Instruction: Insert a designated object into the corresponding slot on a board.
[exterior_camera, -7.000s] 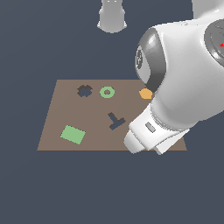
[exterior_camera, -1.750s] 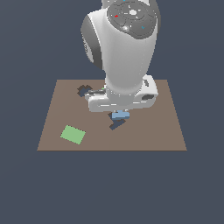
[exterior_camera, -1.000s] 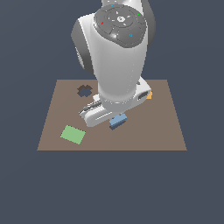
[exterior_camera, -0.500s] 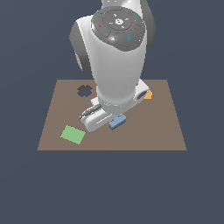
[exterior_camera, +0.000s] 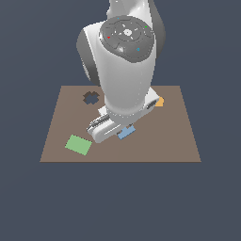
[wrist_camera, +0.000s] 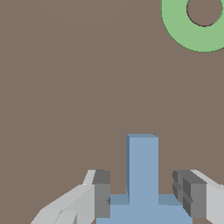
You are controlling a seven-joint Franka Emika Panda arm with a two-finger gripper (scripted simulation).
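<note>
Gripper [wrist_camera: 146,199] astride T-block [wrist_camera: 142,175], green ring [wrist_camera: 192,26] nearby

Light-blue T-block [wrist_camera: 142,175], brown board [exterior_camera: 179,136], green tile [exterior_camera: 78,144], orange pentagon [exterior_camera: 159,101].

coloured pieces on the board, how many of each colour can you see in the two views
Green: 2, the square tile and the ring
Light blue: 1, the T-shaped block between the fingers of the gripper
Orange: 1, the piece partly hidden behind the arm
Total: 4 on the board
</note>
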